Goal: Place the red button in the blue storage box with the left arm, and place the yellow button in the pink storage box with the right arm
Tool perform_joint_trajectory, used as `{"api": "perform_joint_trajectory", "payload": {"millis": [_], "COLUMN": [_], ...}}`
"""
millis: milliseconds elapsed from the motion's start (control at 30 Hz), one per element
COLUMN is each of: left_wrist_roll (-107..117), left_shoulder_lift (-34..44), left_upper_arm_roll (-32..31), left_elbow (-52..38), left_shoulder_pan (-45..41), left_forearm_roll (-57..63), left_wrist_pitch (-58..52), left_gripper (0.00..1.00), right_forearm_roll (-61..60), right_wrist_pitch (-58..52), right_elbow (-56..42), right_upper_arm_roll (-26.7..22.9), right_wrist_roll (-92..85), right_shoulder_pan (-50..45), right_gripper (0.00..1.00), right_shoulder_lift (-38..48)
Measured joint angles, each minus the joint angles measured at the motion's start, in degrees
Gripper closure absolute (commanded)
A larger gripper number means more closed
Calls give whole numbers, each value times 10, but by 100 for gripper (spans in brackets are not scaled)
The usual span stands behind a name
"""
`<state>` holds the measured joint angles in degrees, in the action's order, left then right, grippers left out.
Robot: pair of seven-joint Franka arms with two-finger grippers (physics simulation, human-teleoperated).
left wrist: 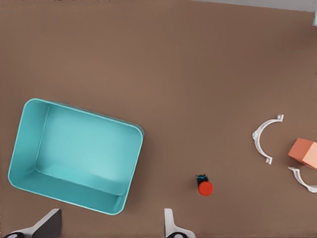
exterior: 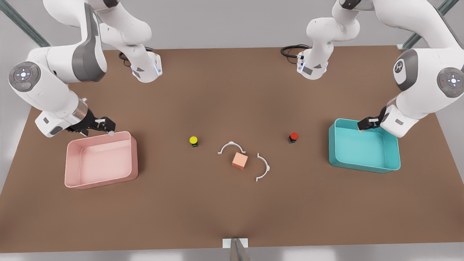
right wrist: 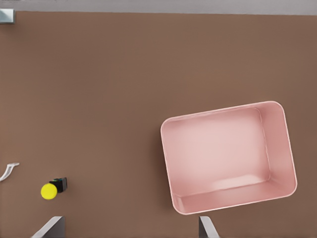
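Observation:
The red button (exterior: 293, 137) (left wrist: 204, 187) stands on the brown table, left of the blue storage box (exterior: 364, 165) (left wrist: 29, 144) in the front view. My left gripper (exterior: 367, 125) (left wrist: 111, 224) hovers open over that box's far rim, holding nothing. The yellow button (exterior: 193, 140) (right wrist: 49, 190) stands nearer the table's middle, to the right of the pink storage box (exterior: 101, 181) (right wrist: 283, 148) in the front view. Above the pink box's far corner, my right gripper (exterior: 108, 128) (right wrist: 129, 225) is open with nothing between its fingers. Nothing lies in either box.
An orange cube (exterior: 240, 160) (left wrist: 304, 152) lies between the buttons, flanked by two white arc pieces (exterior: 232, 146) (exterior: 264, 167). A small metal bracket (exterior: 235, 243) sits at the table's near edge. Open table surrounds both buttons.

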<state>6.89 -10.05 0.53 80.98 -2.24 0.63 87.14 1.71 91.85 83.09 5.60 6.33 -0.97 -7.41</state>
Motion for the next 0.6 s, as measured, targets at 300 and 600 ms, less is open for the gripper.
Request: {"api": "perform_joint_trajectory", "payload": {"millis": [300, 600], "left_wrist_roll": [-31, -34], "left_shoulder_lift": [-15, -13], "left_upper_arm_roll": [-1, 1], "left_elbow": [195, 485], "left_shoulder_pan": [-190, -199], "left_forearm_roll": [-31, -44], "left_wrist_pitch": [87, 469], "left_gripper": [0, 0], "right_forearm_roll": [-1, 0], "right_wrist_pitch": [6, 108], "right_elbow": [0, 83], "right_upper_arm_roll": [3, 93], "right_wrist_roll": [10, 49], "right_shoulder_pan": [1, -98], "right_gripper": [0, 0], "right_shoulder_lift": [-13, -154]}}
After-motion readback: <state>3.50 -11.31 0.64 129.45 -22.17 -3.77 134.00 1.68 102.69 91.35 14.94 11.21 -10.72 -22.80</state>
